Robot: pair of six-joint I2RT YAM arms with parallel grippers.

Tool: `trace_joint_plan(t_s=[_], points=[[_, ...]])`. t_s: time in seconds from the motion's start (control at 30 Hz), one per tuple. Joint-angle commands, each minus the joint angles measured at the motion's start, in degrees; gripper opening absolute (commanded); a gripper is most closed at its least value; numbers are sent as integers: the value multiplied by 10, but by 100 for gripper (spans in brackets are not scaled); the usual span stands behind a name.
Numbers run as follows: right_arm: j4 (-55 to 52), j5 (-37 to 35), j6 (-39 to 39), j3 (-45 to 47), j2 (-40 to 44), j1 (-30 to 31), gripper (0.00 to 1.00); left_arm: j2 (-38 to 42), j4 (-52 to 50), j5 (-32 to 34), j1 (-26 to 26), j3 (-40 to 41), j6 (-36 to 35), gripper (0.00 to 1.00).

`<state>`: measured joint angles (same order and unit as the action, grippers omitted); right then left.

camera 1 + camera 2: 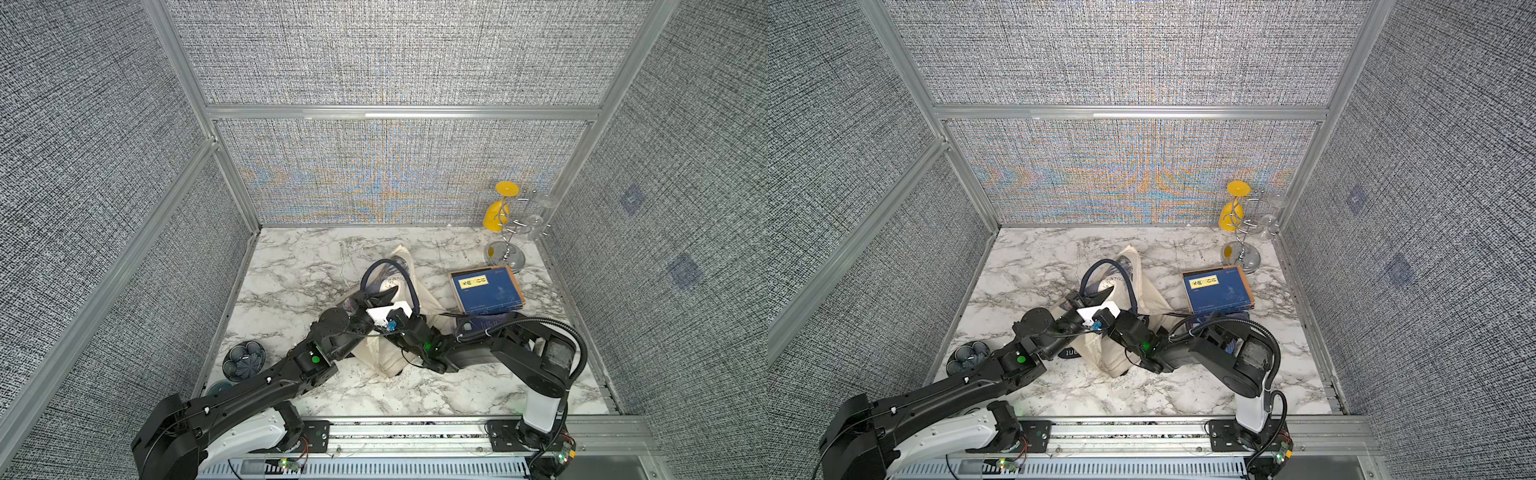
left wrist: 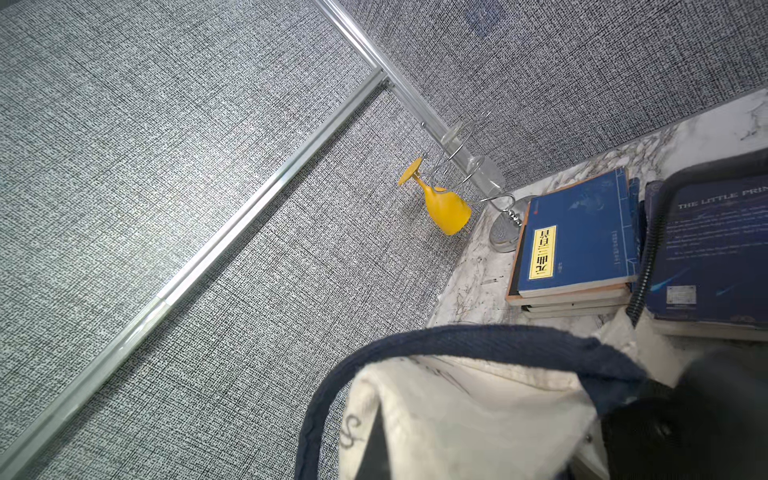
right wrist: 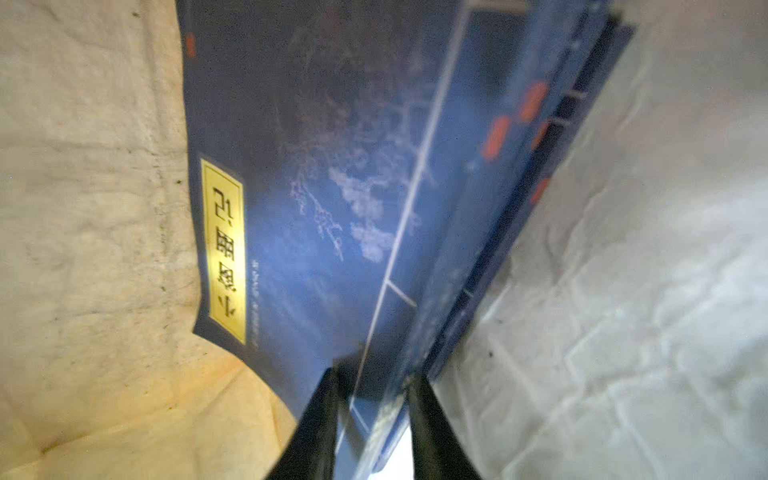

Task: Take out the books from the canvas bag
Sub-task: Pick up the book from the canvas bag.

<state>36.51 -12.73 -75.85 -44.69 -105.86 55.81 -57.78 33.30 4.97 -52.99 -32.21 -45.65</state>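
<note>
Book in the bag: we see one navy book (image 3: 324,187) with a yellow title label (image 3: 224,249), lying between cream cloth walls inside the canvas bag (image 1: 388,359). At least one more blue cover shows beneath it.
Long axis: it runs straight away from the right hand (image 3: 374,374), deeper into the bag. The label's long side follows the same line, and the book's near end points at the hand.
Right hand: its two black fingers (image 3: 324,415) sit one on each face of that near end. The wrist view is blurred, but they appear to be clamped on it.
Nearer arm: the right. In both top views it reaches in from the robot's right, so we place the book to the left of its wrist.
Canvas bag: crumpled in the middle of the worktop (image 1: 299,266), with its mouth and navy handle (image 1: 411,282) raised.
Left hand: the left hand (image 1: 374,300) is clenched at the raised rim beside the handle, apart from the book.
Books outside: a stack (image 1: 486,291) lies flat, label up, to the right of the bag. A dark book (image 2: 715,249) lies just beside it, partly under the right arm.
Coming move: we judge the pull should follow the book's long axis, back to the right and out of the mouth toward the stack.
</note>
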Motion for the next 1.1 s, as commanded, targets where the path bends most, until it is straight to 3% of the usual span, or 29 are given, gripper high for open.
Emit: trace_joint_plan(t_s=[0.0, 0.3, 0.47, 0.57, 0.9, 1.07], points=[[-30, -8, 28, -10, 5, -5, 20, 3, 77, -54, -5, -8, -16, 0], [-41, 10, 28, -23, 16, -13, 8, -10, 55, -47, -7, -13, -28, 0], [-84, 18, 46, -36, 42, -14, 7, -21, 42, -33, -7, -18, -36, 0], [-106, 23, 57, -41, 51, -14, 0, -26, 31, -20, -7, -24, -37, 0], [-139, 22, 75, -32, 80, -15, 0, -41, 1, 28, -7, -44, -37, 0], [-144, 22, 87, -25, 92, -16, 12, -48, -7, 30, -7, -48, -36, 0]])
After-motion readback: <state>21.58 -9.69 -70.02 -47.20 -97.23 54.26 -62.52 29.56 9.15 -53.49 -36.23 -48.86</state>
